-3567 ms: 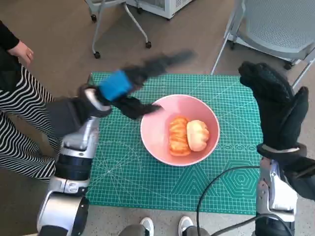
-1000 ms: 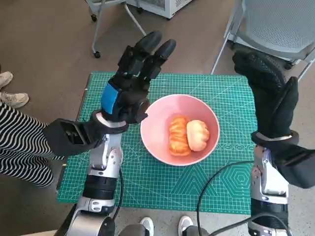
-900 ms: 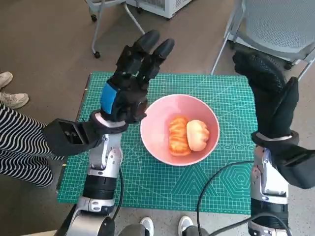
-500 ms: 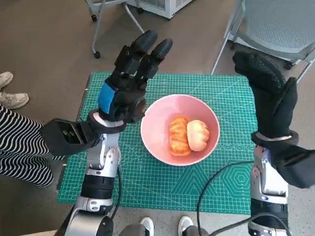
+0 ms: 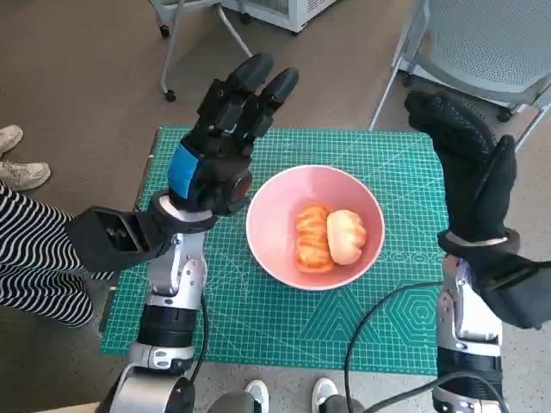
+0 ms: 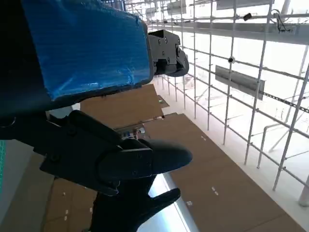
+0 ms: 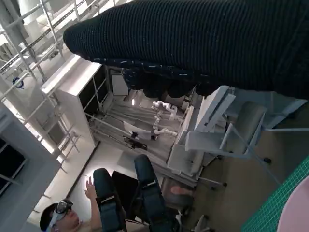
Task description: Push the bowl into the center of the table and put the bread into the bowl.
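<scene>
A pink bowl sits near the middle of the green cutting mat and holds two pieces of bread, one orange-glazed, one pale. My left hand is raised above the mat's left side, left of the bowl, fingers stretched upward and apart, holding nothing. My right hand is raised over the mat's right edge, fingers straight, empty. The left wrist view shows the blue-taped back of my left hand against a ceiling. In the right wrist view the glove spans the picture.
A grey chair stands behind the table on the right and a wheeled chair base at the back left. A person's striped leg and shoe are left of the table. A cable runs over the mat's front right. A person shows in the right wrist view.
The left hand rose from beside the bowl's left rim to an upright, open pose and then drifted slightly left. The person on the left stepped back. Bowl and bread stayed put.
</scene>
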